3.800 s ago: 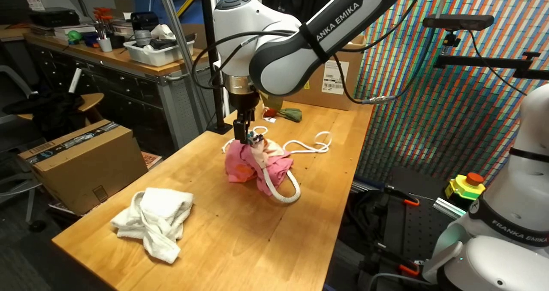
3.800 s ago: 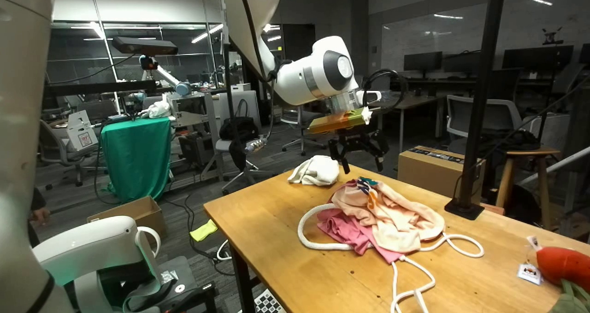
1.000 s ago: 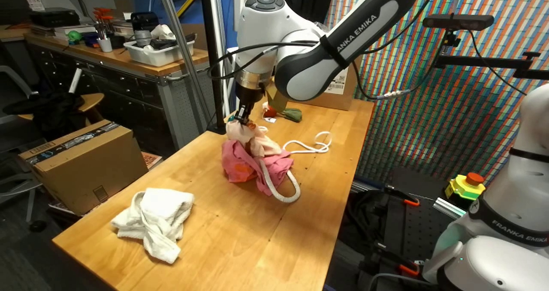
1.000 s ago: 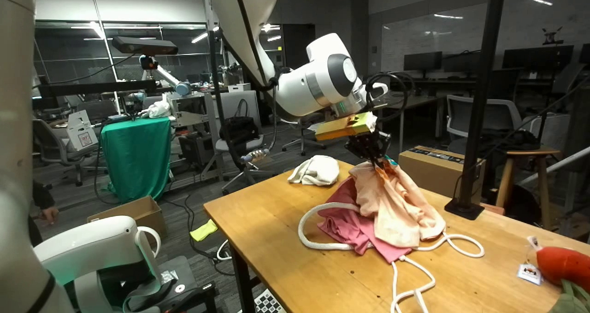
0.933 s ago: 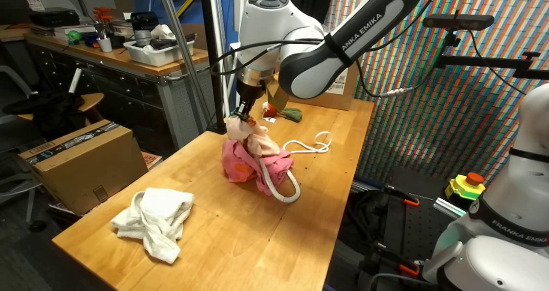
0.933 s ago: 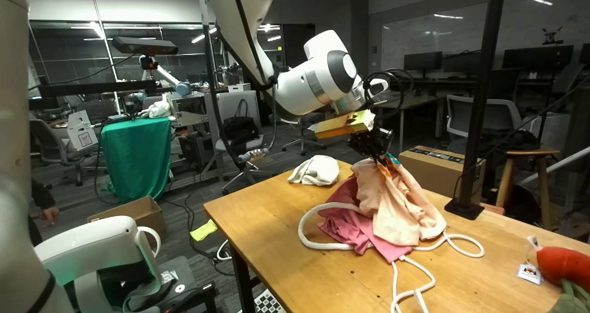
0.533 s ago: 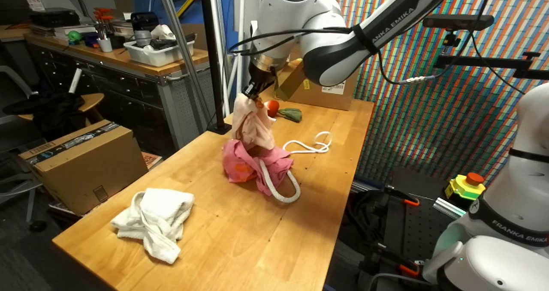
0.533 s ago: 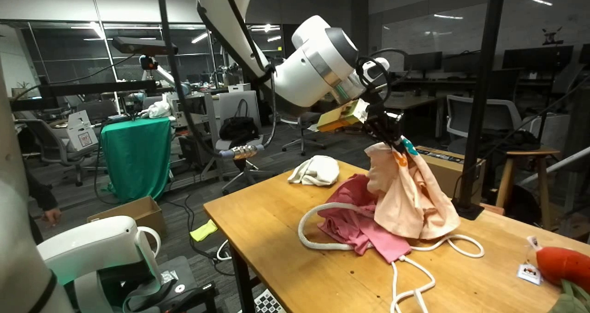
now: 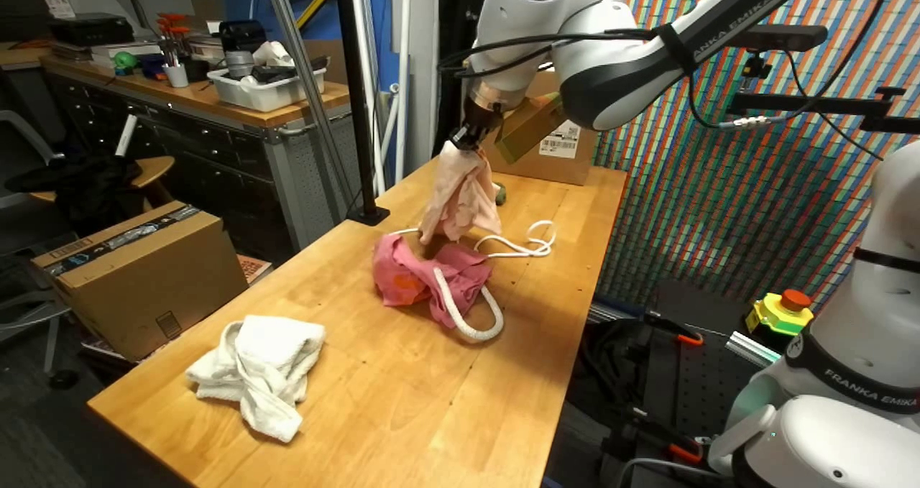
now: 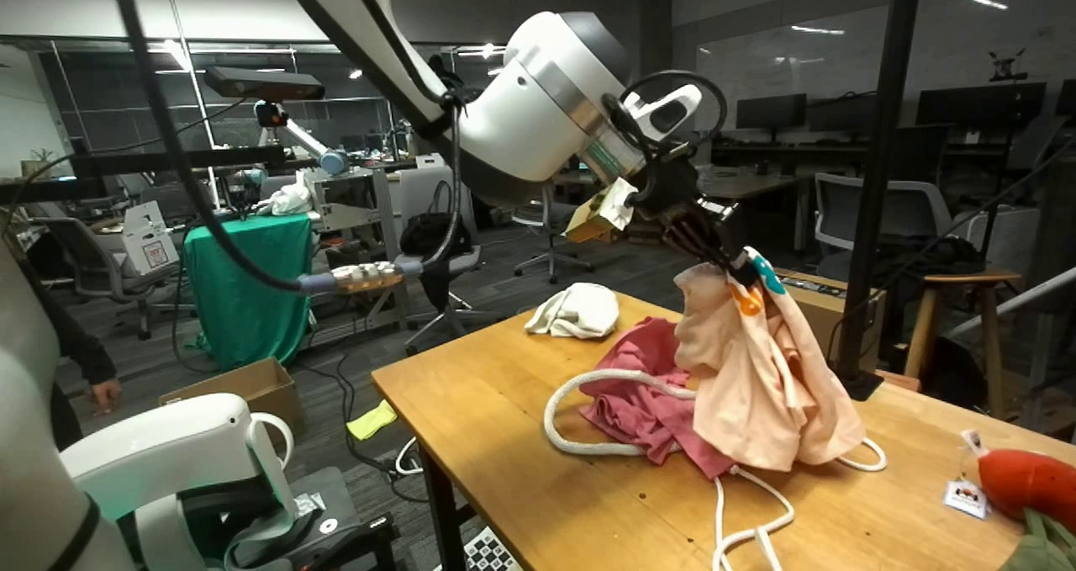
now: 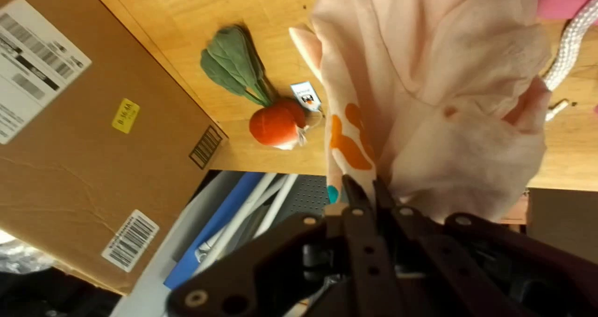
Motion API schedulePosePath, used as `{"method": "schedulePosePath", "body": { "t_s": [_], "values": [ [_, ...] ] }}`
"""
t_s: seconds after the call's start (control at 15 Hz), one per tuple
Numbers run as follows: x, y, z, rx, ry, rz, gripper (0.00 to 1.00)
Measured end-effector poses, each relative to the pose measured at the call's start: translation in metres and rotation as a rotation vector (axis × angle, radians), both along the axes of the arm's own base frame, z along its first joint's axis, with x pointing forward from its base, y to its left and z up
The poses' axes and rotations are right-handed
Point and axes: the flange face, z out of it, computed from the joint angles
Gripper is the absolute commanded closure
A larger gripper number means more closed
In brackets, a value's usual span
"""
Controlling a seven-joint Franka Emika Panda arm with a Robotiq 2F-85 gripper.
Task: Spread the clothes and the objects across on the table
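Note:
A peach cloth (image 9: 460, 197) with orange and teal prints hangs from my gripper (image 11: 363, 181), whose fingers are shut on its upper edge. Whether its lower folds touch the table (image 9: 402, 409) I cannot tell. Beside it the pink-red cloth (image 10: 630, 424) lies crumpled, a thick white rope (image 10: 551, 424) looping out of it. Thin white cord (image 9: 521, 251) curls on the wood. A cream-white towel (image 9: 266, 362) sits bunched toward one end. In the wrist view a red toy vegetable (image 11: 275, 123) with green leaves (image 11: 232, 60) lies near the table edge; the peach cloth mostly hides it in an exterior view.
A large cardboard box (image 11: 117, 149) stands on the table past the toy vegetable. A black post (image 10: 874, 176) rises from the table's long edge, close to the hanging cloth. My own arm's white base (image 9: 848, 373) is beside the opposite edge.
My gripper has gone from open to shut on the peach cloth, then raised it off the pink-red cloth and carried it toward the cardboard box. Towel and pink-red cloth stayed put.

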Motion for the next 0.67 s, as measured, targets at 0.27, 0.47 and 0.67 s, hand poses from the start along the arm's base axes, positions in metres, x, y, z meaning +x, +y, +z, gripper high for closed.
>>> {"method": "schedulePosePath", "body": {
  "t_s": [0.27,0.47,0.67],
  "values": [
    [-0.032,-0.031,-0.001,-0.001,0.000,-0.146,0.95],
    [-0.052,-0.059,-0.006,0.012,0.022,-0.252,0.95],
    [-0.063,-0.090,-0.014,0.064,0.048,-0.366,0.95]
  ]
}}
